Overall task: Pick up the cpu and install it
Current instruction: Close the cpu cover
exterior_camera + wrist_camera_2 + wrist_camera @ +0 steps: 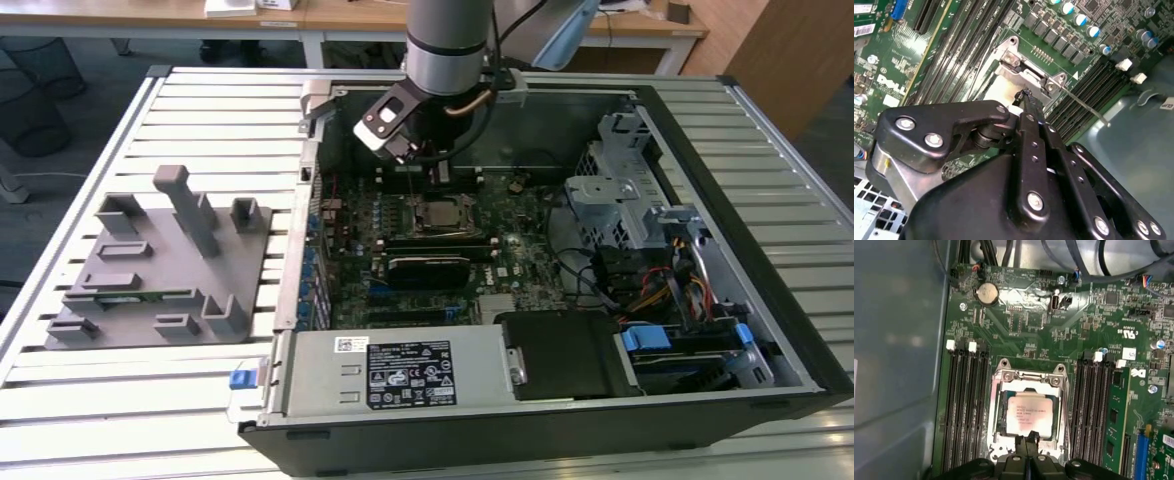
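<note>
Gripper (pixel 1026 440): narrow, tips together, holding nothing, just above socket (pixel 1029 374) edge | cpu (pixel 1030 416): flat inside socket frame, clear of tips | risk: crooked seat or bent pins, from closed tips nudging chip

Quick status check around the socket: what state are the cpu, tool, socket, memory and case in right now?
cpu: lying flat in the socket, not held.
tool: fingers together, nothing between them, over the socket's edge.
socket: uncovered, no heatsink on it.
memory stick: fitted in its slot.
memory slots: empty.
computer case: lying on its side, side panel off.
</note>
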Robot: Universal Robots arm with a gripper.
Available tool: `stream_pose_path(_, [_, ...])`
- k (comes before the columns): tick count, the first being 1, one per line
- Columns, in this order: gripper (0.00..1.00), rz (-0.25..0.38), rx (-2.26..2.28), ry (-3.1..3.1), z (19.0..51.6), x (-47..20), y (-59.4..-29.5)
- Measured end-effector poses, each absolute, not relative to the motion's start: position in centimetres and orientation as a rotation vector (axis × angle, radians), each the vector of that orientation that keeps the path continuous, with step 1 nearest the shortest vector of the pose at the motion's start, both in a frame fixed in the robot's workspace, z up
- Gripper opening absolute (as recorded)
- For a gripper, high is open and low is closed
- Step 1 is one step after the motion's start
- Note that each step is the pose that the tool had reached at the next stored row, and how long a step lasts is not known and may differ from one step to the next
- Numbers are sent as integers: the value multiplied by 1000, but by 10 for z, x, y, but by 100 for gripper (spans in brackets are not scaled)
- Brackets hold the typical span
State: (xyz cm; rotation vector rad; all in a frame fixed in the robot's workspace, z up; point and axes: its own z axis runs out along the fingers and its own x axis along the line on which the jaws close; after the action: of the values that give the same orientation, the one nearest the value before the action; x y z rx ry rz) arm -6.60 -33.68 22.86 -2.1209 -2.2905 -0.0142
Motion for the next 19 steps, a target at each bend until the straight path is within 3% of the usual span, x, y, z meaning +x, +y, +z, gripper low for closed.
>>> stream_pose_path(19, [11,-14,-2121,-2291,209,-80,-337])
